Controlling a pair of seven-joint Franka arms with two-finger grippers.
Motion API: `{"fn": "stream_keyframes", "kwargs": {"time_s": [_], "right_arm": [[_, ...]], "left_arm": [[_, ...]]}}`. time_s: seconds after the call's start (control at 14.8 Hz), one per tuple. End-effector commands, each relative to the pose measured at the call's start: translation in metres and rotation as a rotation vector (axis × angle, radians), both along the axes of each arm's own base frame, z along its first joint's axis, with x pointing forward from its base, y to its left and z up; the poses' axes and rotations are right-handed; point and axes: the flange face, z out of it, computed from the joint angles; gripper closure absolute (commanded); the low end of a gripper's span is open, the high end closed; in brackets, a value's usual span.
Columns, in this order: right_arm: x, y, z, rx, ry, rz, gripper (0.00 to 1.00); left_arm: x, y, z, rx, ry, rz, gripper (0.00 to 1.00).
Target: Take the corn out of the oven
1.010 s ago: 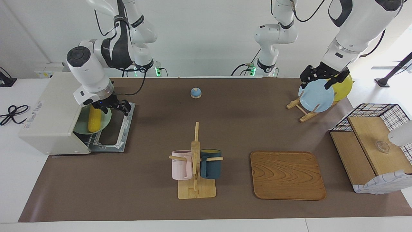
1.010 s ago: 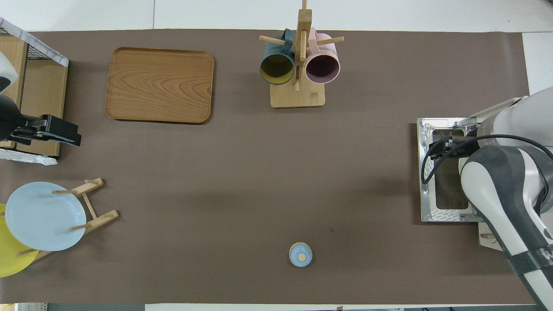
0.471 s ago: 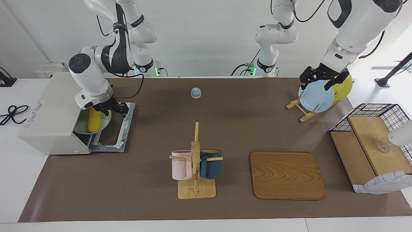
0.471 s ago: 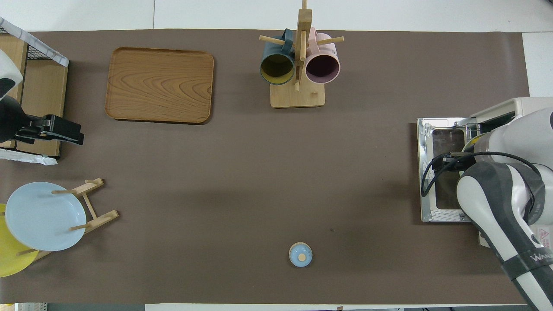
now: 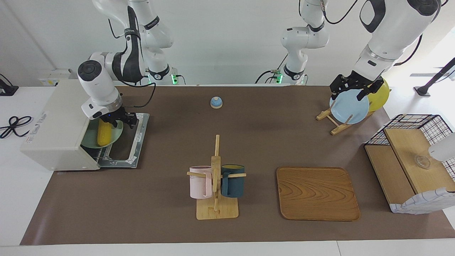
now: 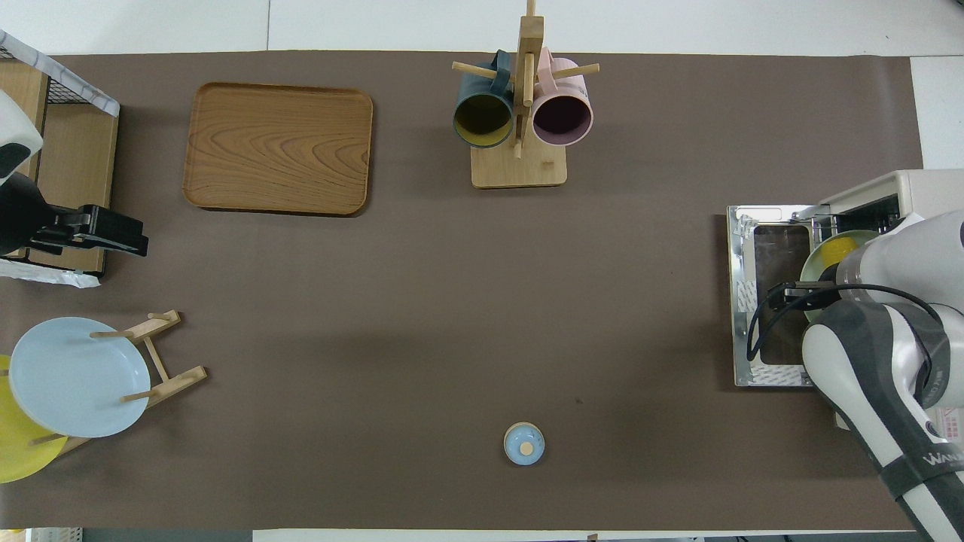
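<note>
Facing view showed the right gripper (image 5: 119,120) down at the mouth of the boxy cream-white toaster oven (image 5: 53,131), right at the robot-side end of the bright yellow tapered corn cob (image 5: 103,131). The corn lay on a pale green round plate (image 5: 115,137) resting on the oven's wire rack, above the dropped-down glass door (image 5: 133,142). The jaws were closing but had not yet closed on the cob; they were partly hidden by the wrist. The likely trouble was a grip taken too near the tapered tip: the smooth cob could squirt out and roll off the plate onto the door or the brown tabletop (image 5: 249,142). A lift that dragged sideways might also tug the plate off the rack, or knock the wrist against the oven's top edge. Overhead, the arm covered most of the cob, so alignment was hard to judge. The left gripper (image 5: 350,90) waited, jaws open, high above the table between the plate (image 5: 350,106) rack and the wooden shelf.
</note>
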Motion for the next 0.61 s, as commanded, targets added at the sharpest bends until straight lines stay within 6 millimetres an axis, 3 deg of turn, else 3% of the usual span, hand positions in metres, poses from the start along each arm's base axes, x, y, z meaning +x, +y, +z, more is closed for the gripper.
{"fn": "stream_keyframes", "kwargs": {"time_s": [0.0, 0.07, 0.27, 0.54], "right_arm": [[-0.01, -0.006, 0.0, -0.01, -0.008, 0.023, 0.34], [-0.011, -0.007, -0.001, -0.01, -0.01, 0.022, 0.35], [-0.016, -0.006, -0.003, -0.011, -0.005, 0.023, 0.49], [-0.024, -0.005, -0.012, -0.014, -0.029, 0.031, 0.53]], "left_arm": [[-0.008, 0.004, 0.0, 0.006, -0.018, 0.001, 0.0], [-0.008, 0.004, 0.0, 0.006, -0.018, 0.001, 0.0], [-0.008, 0.003, 0.0, 0.004, -0.018, -0.001, 0.0], [-0.008, 0.003, 0.0, 0.006, -0.017, -0.001, 0.0]]}}
